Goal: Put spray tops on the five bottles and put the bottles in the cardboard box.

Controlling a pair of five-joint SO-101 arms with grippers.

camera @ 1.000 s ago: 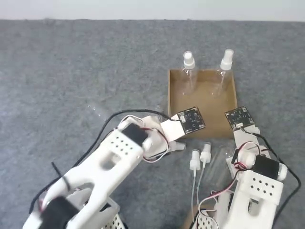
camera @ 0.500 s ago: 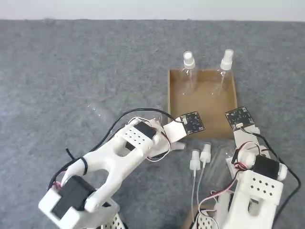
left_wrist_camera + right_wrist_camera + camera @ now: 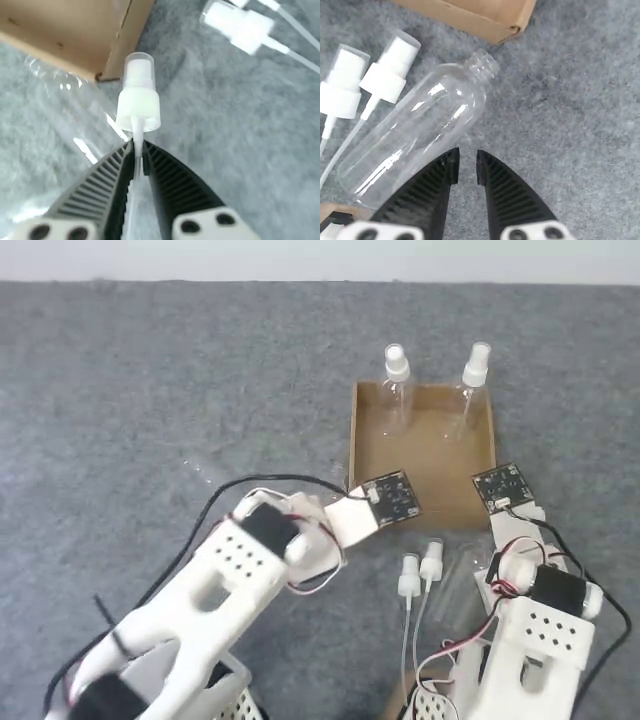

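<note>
My left gripper is shut on the thin tube of a white spray top, held just off a corner of the cardboard box. A clear topless bottle lies on the carpet beside that corner. In the high view the left gripper sits at the box's near left corner. Two bottles with spray tops stand at the far end of the box. My right gripper is slightly open and empty, beside another clear topless bottle lying on its side.
Two loose spray tops with long tubes lie between the arms, near the lying bottle. Grey carpet covers the table, with free room to the left and far side. The near half of the box floor is bare.
The left arm has shifted slightly and shut its gripper on the spray top; the top is now hidden under its wrist in the high view. The right arm has not moved.
</note>
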